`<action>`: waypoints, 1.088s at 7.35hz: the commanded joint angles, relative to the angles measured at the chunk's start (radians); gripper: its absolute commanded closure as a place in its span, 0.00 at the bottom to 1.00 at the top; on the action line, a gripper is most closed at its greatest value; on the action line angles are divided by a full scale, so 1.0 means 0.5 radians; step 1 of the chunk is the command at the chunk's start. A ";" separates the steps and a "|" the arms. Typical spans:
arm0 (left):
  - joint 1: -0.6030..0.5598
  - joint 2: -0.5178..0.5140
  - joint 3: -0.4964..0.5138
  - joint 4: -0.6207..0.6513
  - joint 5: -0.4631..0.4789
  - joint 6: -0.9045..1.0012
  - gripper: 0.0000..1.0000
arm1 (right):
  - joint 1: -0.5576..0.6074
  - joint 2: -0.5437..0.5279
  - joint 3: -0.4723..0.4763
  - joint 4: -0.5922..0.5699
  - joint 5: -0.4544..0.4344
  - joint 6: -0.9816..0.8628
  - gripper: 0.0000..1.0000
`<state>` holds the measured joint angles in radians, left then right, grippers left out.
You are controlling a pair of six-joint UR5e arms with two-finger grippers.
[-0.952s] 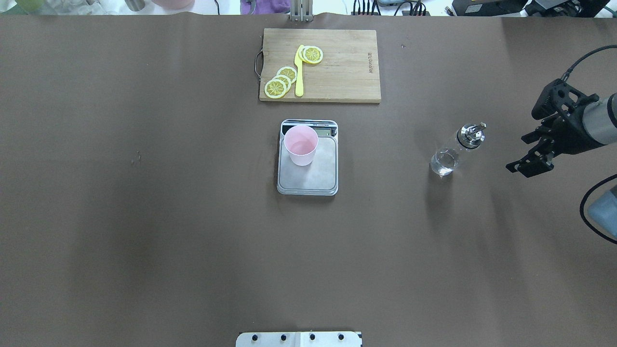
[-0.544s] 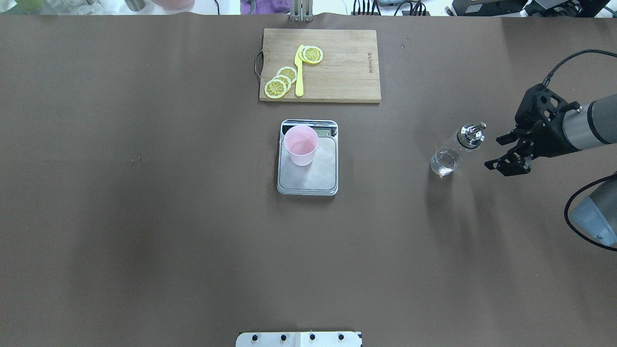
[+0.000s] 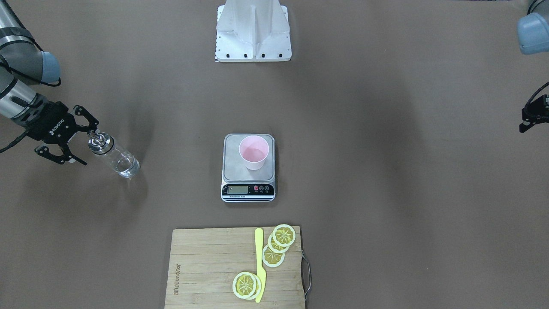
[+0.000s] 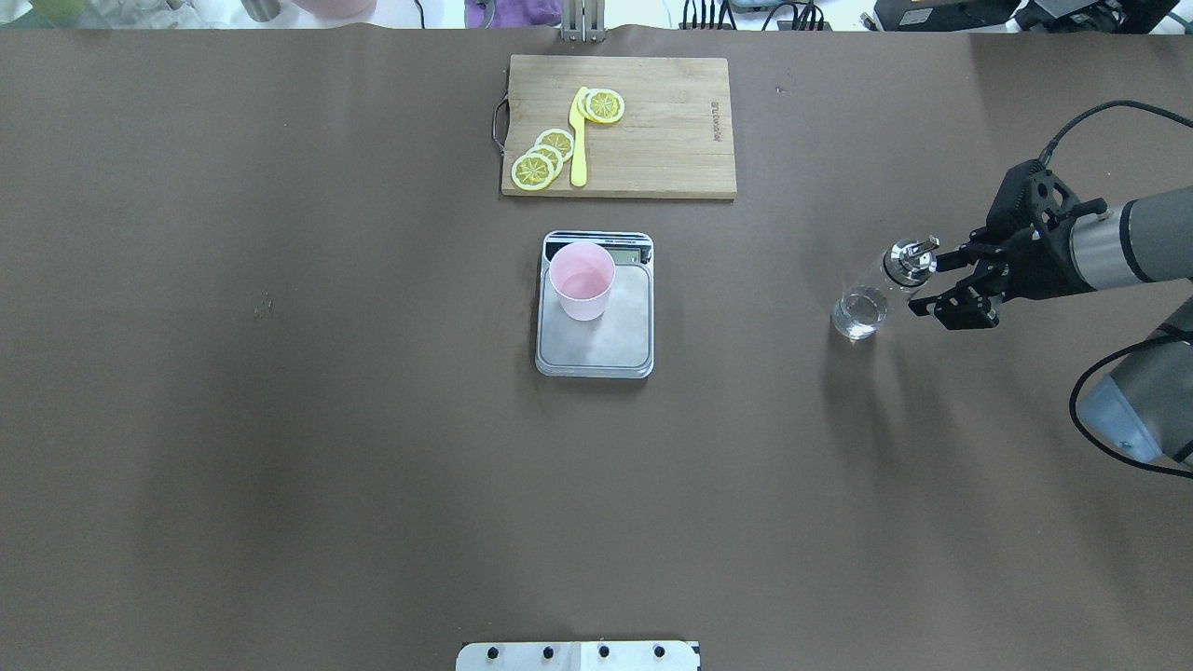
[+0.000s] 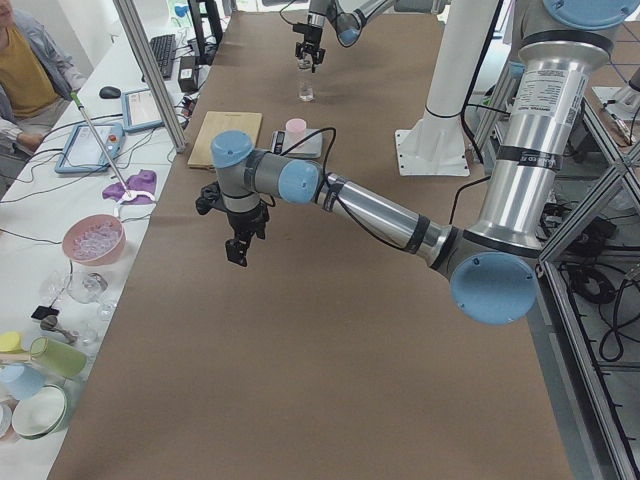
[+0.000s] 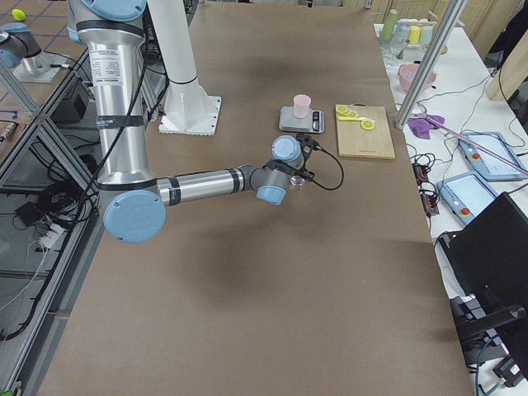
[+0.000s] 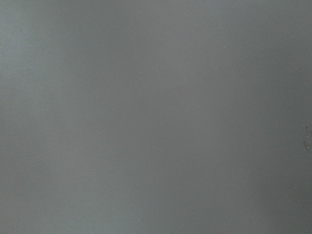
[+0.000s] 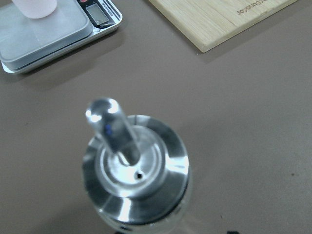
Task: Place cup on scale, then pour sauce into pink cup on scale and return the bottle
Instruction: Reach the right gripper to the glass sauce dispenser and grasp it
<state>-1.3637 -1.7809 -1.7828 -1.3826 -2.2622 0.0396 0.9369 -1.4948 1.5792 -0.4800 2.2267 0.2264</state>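
**Bottle** (image 4: 874, 291): clear glass, metal collar and spout. Stands upright on worktop (image 4: 280, 419), long axis vertical, well to robot's right of scale (image 4: 606, 347). Sauce (image 4: 857, 315) sits low in the glass.

**Cup** (image 4: 582, 280): pink, upright on scale platform. Placement step judged done.

**Right gripper** (image 4: 932, 285): jaws spread, empty, just outboard of bottle's collar. Contact not discernible. Bottle lies inboard of it, twd. scale. Wrist view has collar and spout close and roughly centred.

**Left gripper** (image 5: 238, 242): far end of worktop, well apart from bottle. Spread.

**Nearer arm:** right.

**Next move (est.):** advance inboard, close across the vertical axis.

**Misc.:** cutting board (image 4: 671, 140) w/ lemon slices (image 4: 545, 154), beyond scale.
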 commanded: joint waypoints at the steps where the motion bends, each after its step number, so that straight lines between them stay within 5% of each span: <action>1: -0.024 -0.003 -0.009 0.001 0.002 -0.002 0.03 | -0.057 0.020 -0.248 0.515 -0.053 0.260 0.24; 8: -0.049 0.000 -0.027 0.001 0.005 -0.006 0.02 | -0.156 0.090 -0.271 0.666 -0.253 0.394 0.01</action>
<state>-1.3856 -1.7811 -1.7946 -1.3821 -2.2596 0.0369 0.8687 -1.4545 1.4415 -0.1487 2.1102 0.4231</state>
